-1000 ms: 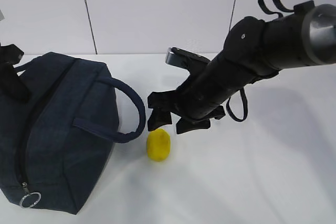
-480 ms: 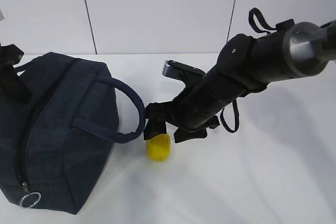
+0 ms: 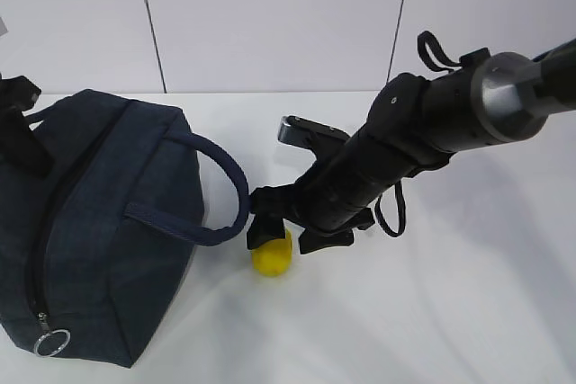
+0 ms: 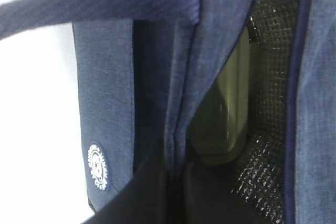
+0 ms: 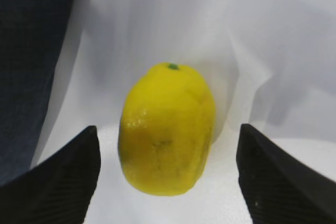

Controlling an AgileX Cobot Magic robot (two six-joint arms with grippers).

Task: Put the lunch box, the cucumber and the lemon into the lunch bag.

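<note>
The navy lunch bag [image 3: 99, 213] lies on the white table at the left, its top zipper open. In the left wrist view the pale green lunch box [image 4: 226, 114] sits inside the bag [image 4: 105, 103] against the silvery lining. My left gripper [image 3: 18, 132] is at the bag's far end, and its dark fingers [image 4: 142, 192] are closed on the fabric edge of the opening. The yellow lemon [image 3: 271, 258] lies on the table just right of the bag's handle. My right gripper [image 3: 292, 233] is open and straddles the lemon [image 5: 167, 129], one finger [image 5: 68, 177] on each side without touching it. The cucumber is out of view.
The bag's strap handle [image 3: 229, 195] loops out close to the lemon and my right gripper. A metal ring pull [image 3: 51, 342] hangs at the bag's near end. A white tiled wall [image 3: 270, 15] stands behind the table.
My right arm has come down and to the left, so its open fingers now stand on either side of the lemon. The bag and my left gripper have not moved.
</note>
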